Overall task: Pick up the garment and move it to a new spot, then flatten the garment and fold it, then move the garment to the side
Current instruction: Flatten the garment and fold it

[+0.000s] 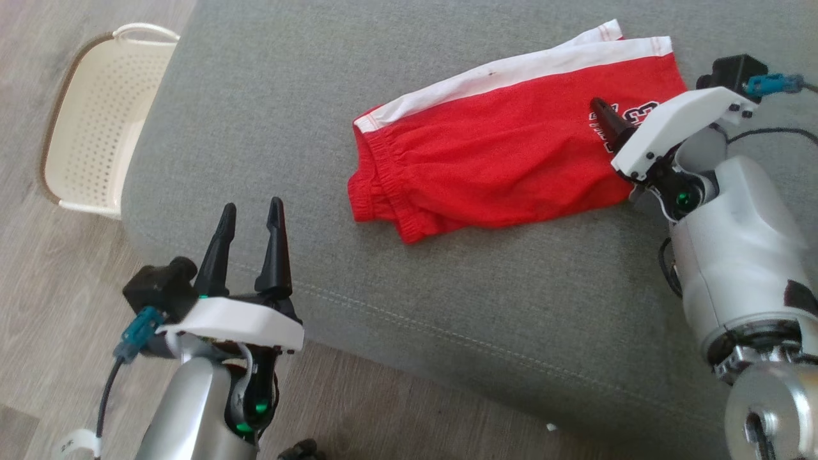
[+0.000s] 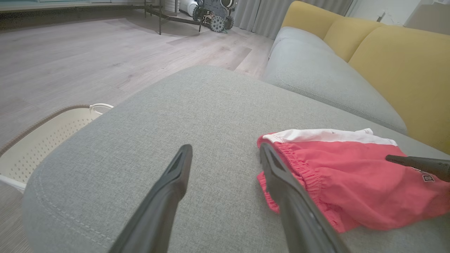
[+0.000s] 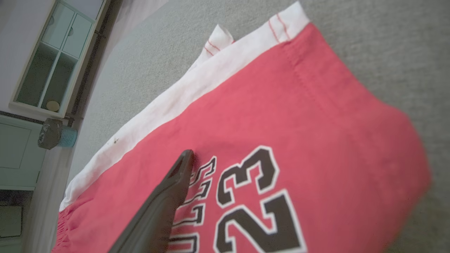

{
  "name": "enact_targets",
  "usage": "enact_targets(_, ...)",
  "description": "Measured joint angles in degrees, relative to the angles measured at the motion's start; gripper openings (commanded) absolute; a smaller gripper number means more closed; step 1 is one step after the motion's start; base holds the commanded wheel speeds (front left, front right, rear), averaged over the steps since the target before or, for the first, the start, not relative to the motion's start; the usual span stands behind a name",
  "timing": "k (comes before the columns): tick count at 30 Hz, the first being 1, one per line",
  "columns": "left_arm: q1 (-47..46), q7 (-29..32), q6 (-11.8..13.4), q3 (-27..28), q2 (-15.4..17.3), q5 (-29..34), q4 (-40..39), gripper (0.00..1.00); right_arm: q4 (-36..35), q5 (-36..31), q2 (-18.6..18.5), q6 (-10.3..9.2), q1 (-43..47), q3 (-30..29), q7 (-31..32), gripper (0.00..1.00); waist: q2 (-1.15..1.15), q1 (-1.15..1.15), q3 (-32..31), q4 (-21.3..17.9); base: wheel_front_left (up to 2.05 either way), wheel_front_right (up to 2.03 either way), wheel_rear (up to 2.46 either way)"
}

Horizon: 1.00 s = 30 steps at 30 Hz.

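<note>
Right gripper [image 1: 610,124] is spread, one finger over the shorts [image 1: 498,147], which lie on the right half of the cushion [image 1: 319,96]. Shallow pinch probably grabs one layer only, and they'd bunch up.

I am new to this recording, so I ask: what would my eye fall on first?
The red shorts with a white stripe lie on the grey sofa cushion. The right gripper, jaws open, reaches onto their printed number. A cream basket stands on the floor at left.
</note>
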Motion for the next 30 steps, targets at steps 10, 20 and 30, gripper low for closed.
enact_targets(10, 0.0, 0.0, 0.5, -1.0, 0.0, -0.5, 0.0, 1.0, 2.4, -7.5, -0.2, 0.29, -2.2, -3.7, -1.7, 0.0, 0.0, 0.0, 0.7, 0.9, 0.0, 0.0, 0.0)
enact_targets(20, 0.0, 0.0, 0.5, -1.0, -0.1, -0.5, 0.0, 1.0, 3.8, -10.3, 0.6, 0.27, -1.6, -6.6, -6.8, 0.0, 0.0, 0.0, -0.4, -1.1, 0.0, 0.0, 0.0)
enact_targets(30, 0.0, 0.0, 0.4, -0.8, -0.1, -0.5, 0.0, 1.0, 2.4, -10.6, -1.5, 0.26, 1.0, -12.8, -14.4, 0.0, 0.0, 0.0, -1.6, -3.2, 0.0, 0.0, 0.0)
